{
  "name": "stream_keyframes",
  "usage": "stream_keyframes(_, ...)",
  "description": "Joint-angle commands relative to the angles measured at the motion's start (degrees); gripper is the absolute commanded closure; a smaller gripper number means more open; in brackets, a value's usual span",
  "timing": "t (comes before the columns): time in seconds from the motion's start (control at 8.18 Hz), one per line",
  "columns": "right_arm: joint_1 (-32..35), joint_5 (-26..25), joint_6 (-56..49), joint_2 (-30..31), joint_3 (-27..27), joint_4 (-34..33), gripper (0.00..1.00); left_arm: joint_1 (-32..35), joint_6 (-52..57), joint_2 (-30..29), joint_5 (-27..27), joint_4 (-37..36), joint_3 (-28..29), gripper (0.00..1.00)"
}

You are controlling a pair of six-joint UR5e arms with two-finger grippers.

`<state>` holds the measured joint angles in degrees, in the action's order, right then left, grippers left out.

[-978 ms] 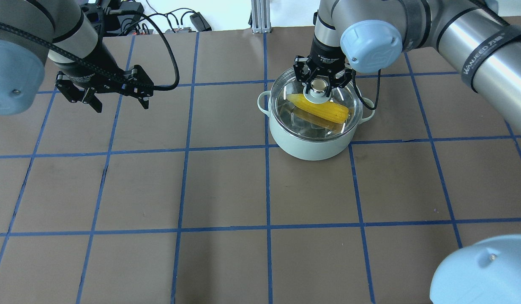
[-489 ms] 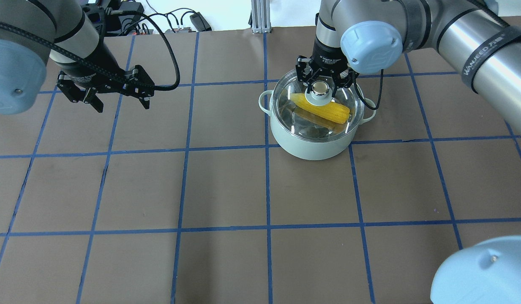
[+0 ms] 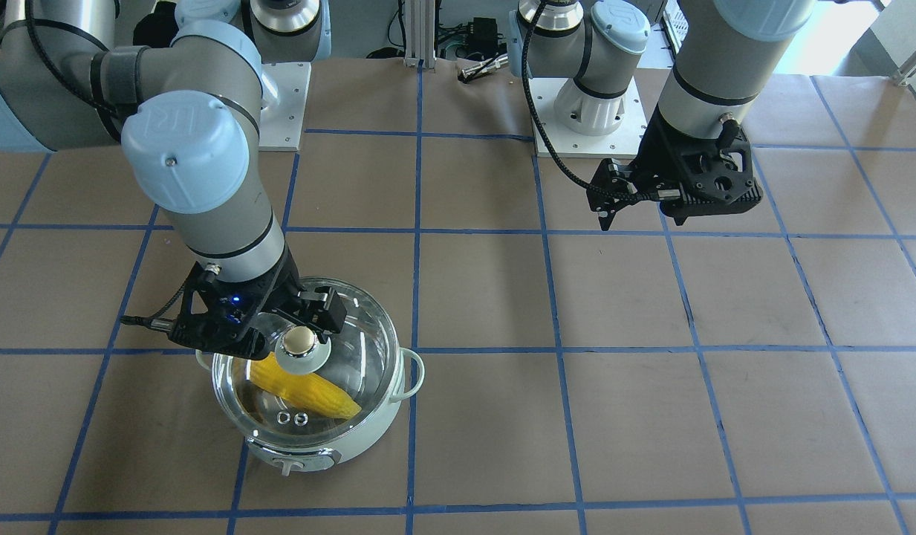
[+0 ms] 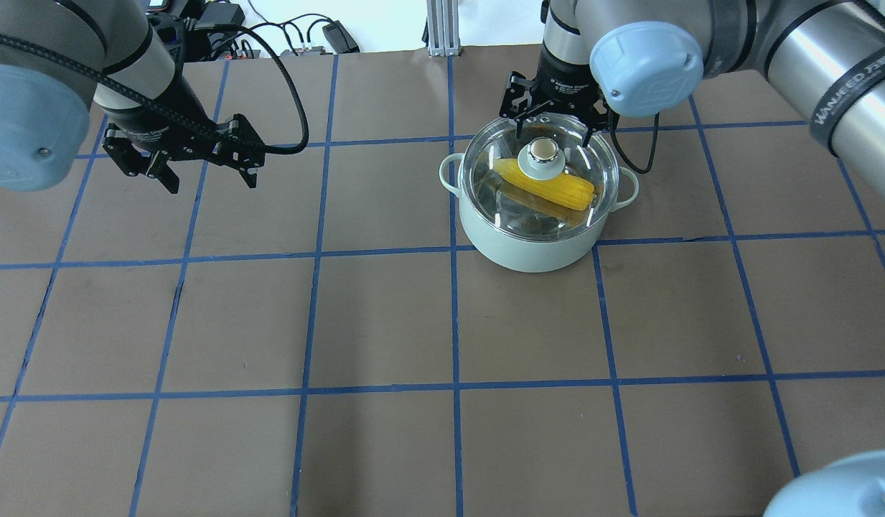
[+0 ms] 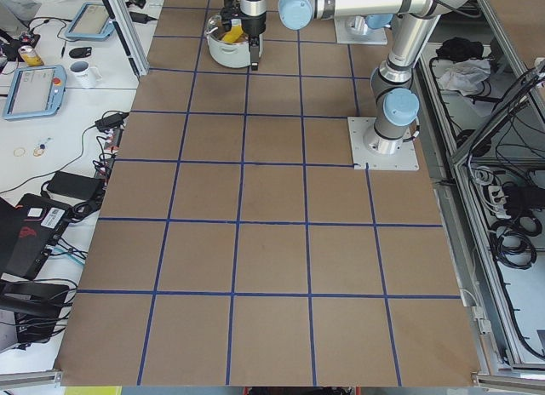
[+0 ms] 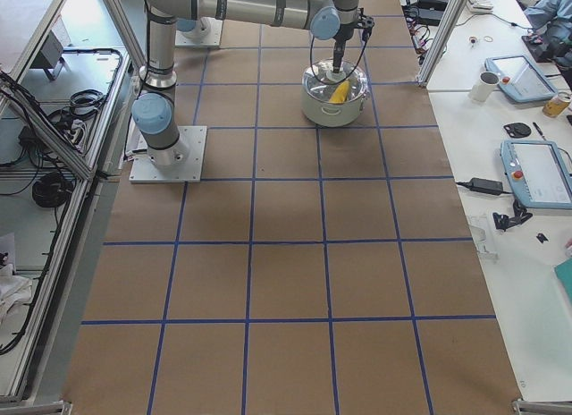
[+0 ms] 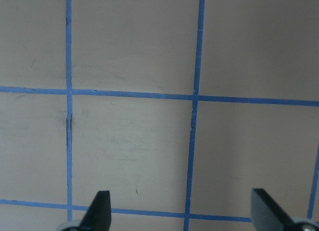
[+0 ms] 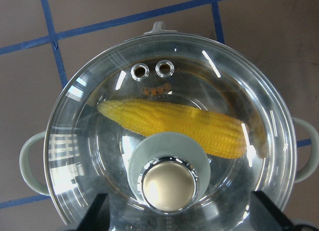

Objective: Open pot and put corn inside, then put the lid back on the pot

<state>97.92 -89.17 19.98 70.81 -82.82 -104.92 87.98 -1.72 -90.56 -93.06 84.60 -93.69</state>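
The mint-green pot [image 4: 528, 248] stands on the table with the glass lid [image 4: 589, 161] seated on its rim. The yellow corn [image 4: 557, 190] lies inside and shows through the glass. My right gripper [image 4: 555, 128] is open and empty, just above and behind the lid's knob [image 4: 542, 154]. In the right wrist view its fingertips [image 8: 99, 211] stand wide on either side of the knob [image 8: 167, 183], apart from it. My left gripper [image 4: 210, 179] is open and empty over bare table far to the left; it also shows in the left wrist view [image 7: 182, 211].
The brown table mat with blue tape grid [image 4: 385, 316] spreads around the pot. Cables and an aluminium post [image 4: 438, 29] sit at the far edge. The pot's dial [image 3: 287, 466] faces the operators' side. Side tables with tablets [image 6: 536, 173] flank the work area.
My right gripper has opened off the lid's knob and lifted back away from it. The lid stays on the pot. My left arm has barely moved.
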Motion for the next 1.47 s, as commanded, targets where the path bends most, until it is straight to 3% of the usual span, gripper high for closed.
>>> stream_keyframes(0.0, -3.4, -1.1, -9.0, 5.9, 0.5, 5.4, 0.0, 0.0, 0.0, -0.1, 0.1, -0.1, 0.0, 0.0)
stream_keyframes(0.24, -8.3, -1.1, -17.4, 13.7, 0.5, 13.0, 0.0, 0.0, -0.2, -0.2, 0.1, 0.0, 0.0, 0.0)
stream_keyframes(0.49, -7.7, -0.2, -17.4, 21.1, 0.1, 15.7, 0.0, 0.0, -0.7, -0.4, 0.3, -0.2, 0.0, 0.0)
stream_keyframes(1.34, -5.8, -0.1, -18.3, 20.3, -0.6, 17.4, 0.0, 0.0, -0.7, -0.7, 0.4, -0.5, 0.0, 0.0)
